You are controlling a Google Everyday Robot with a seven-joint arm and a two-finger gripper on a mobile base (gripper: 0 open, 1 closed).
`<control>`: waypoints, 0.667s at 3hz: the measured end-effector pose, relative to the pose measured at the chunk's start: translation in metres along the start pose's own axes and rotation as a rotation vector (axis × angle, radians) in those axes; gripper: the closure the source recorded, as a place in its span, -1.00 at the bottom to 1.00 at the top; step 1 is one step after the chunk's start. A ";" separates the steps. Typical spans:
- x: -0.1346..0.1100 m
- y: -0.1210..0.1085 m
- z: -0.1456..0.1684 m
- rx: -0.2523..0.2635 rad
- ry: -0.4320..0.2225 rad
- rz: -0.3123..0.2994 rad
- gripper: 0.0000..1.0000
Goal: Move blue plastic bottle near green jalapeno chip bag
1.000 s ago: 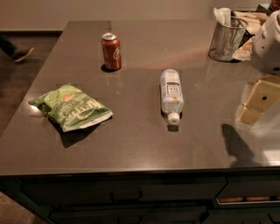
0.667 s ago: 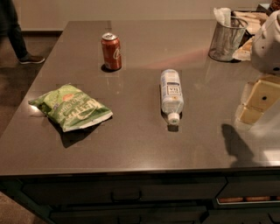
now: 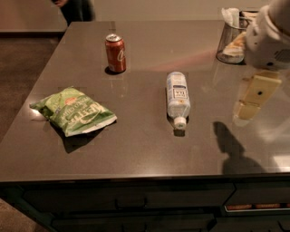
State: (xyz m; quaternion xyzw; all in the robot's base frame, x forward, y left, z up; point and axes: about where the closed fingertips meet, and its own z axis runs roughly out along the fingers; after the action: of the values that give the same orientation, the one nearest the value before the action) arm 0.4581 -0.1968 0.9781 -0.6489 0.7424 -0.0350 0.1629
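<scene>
The blue plastic bottle [image 3: 177, 99] lies on its side at the middle of the dark table [image 3: 136, 149], white cap toward the front edge. The green jalapeno chip bag [image 3: 74, 111] lies crumpled at the left of the table, well apart from the bottle. My gripper [image 3: 253, 97] hangs above the table at the right, to the right of the bottle and not touching it. It holds nothing that I can see.
A red soda can [image 3: 116, 53] stands upright at the back, left of the bottle. A wire cup holder with napkins [image 3: 233, 36] stands at the back right. A person [image 3: 74, 8] stands beyond the table's far left corner.
The person in the background has moved right along the far side of the table. The bottle, bag and can have not moved; the gripper has shifted slightly sideways.
</scene>
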 end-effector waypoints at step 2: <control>-0.032 -0.043 0.038 -0.035 -0.035 -0.302 -1.00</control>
State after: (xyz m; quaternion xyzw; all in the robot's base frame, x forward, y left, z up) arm 0.5135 -0.1663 0.9602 -0.7563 0.6340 -0.0348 0.1575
